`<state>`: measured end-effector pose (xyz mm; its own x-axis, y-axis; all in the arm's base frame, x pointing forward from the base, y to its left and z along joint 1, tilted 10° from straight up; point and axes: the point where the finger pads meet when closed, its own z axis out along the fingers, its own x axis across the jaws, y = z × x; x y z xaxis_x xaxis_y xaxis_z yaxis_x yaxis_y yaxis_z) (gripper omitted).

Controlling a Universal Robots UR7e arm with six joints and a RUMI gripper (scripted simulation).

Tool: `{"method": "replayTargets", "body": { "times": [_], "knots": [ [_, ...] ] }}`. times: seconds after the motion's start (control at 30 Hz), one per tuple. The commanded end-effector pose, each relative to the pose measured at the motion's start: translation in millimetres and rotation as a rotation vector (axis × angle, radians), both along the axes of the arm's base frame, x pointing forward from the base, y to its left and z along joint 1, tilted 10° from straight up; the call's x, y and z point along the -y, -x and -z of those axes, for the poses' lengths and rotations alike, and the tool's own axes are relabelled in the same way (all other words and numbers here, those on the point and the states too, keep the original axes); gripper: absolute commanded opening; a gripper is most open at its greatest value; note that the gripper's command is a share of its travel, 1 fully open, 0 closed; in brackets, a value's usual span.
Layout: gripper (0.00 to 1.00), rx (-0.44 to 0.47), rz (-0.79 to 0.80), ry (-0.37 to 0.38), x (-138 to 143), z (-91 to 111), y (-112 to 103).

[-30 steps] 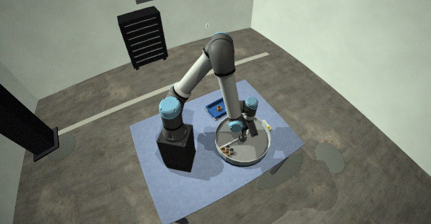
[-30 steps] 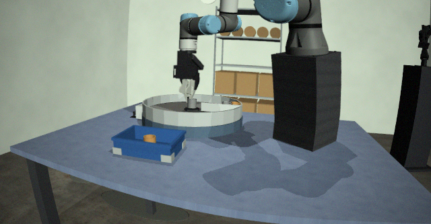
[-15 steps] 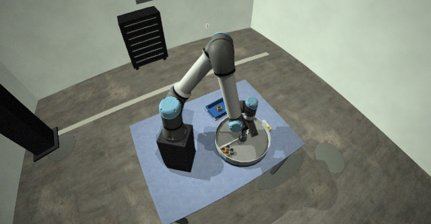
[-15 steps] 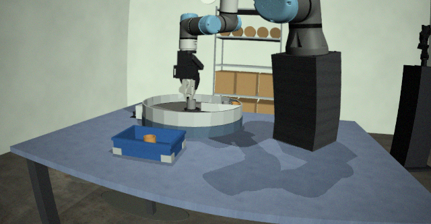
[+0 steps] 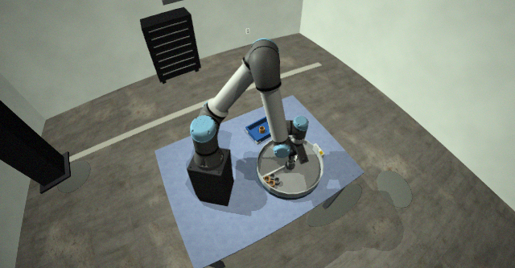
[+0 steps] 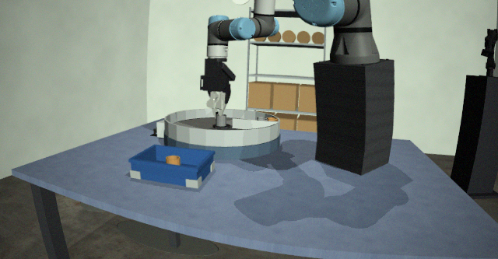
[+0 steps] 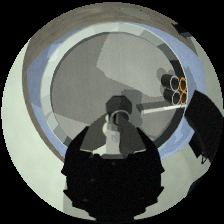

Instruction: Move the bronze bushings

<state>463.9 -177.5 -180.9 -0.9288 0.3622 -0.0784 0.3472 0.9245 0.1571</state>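
Note:
The round turntable has a pale raised rim and a short grey post at its centre. Two bronze bushings, one beside the other, stand near the rim. Two steel bushings, one beside the other, stand just inward of them. The blue crate holds one bronze bushing. My gripper is shut with no bushing in it, at the top of the centre post and away from the bushings.
A pale bar runs from near the centre post to the rim, beside the bushings. The black arm pedestal stands on the blue table beside the turntable. A small white box with a yellow mark is at the turntable's outer side.

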Motion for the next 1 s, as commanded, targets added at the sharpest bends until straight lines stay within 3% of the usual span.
{"method": "replayTargets", "body": {
  "times": [0.0,0.57,0.97],
  "knots": [
    [0.06,0.001,0.0,0.001,0,0,0],
    [0.06,0.001,0.0,0.001,1,-2,0],
    [0.06,0.001,0.0,0.001,5,-40,5]
  ]
}}
